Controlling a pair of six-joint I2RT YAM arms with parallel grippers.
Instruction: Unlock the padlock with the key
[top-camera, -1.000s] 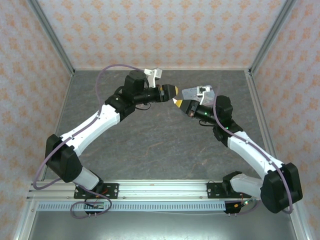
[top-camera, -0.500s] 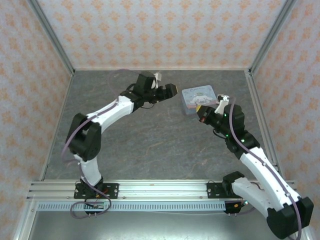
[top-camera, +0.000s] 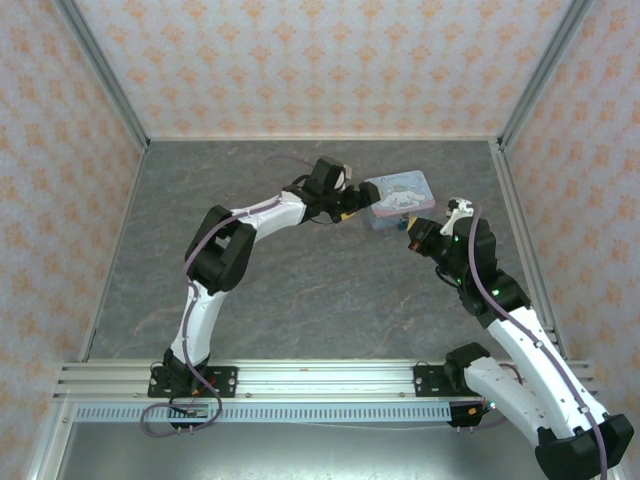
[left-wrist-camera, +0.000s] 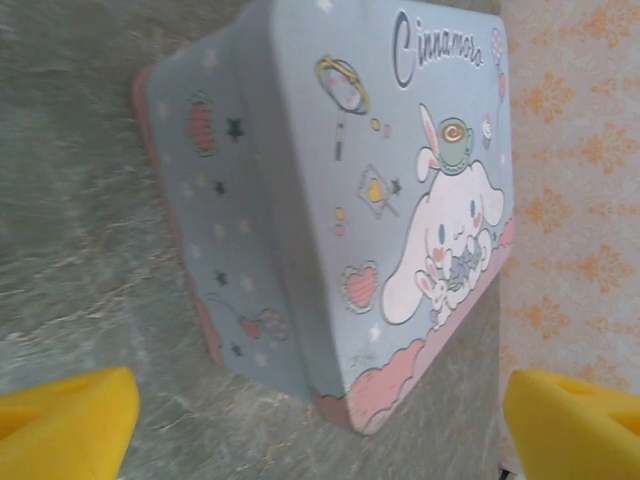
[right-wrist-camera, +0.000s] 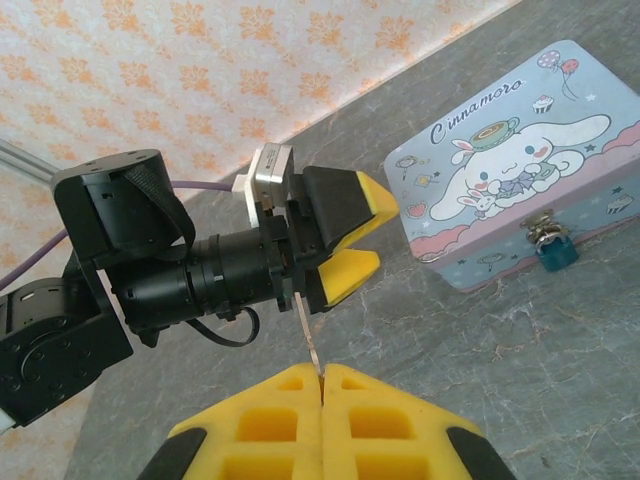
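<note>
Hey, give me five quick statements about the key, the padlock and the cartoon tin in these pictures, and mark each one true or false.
1. The right gripper is shut on the key. True.
2. The padlock hangs at the front of the tin. True.
3. The key is in the padlock. False: it is held in the air, apart from the padlock.
4. The left gripper grips the tin. False: its jaws stand open, with nothing between them.
5. The tin's lid is raised. False: the lid is shut.
</note>
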